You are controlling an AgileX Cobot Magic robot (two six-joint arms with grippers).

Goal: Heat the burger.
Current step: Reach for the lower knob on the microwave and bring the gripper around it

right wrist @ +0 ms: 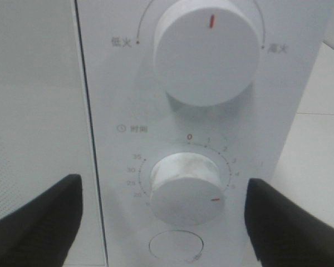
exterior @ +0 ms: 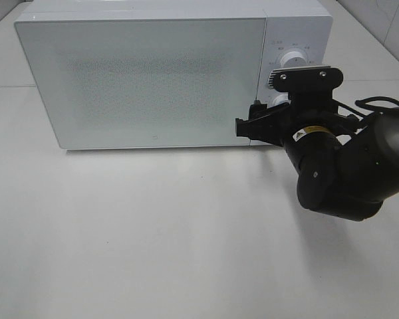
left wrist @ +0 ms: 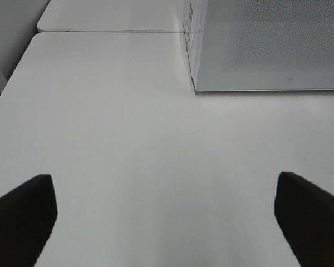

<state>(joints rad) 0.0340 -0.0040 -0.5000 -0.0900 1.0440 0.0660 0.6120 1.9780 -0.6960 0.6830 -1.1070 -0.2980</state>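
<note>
Facing the timer knob [right wrist: 185,186] — right tool [right wrist: 162,182], jaws spread apart.

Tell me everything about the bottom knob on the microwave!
The bottom knob is a round white dial, plastic-looking, with a slightly smudged face. It sits on the control panel of the microwave, below a bigger knob and above an oval button. Printed numbers ring it, including a red 0. Its red mark points away from 0, near 5. The right tool is open around it, not touching.
</note>
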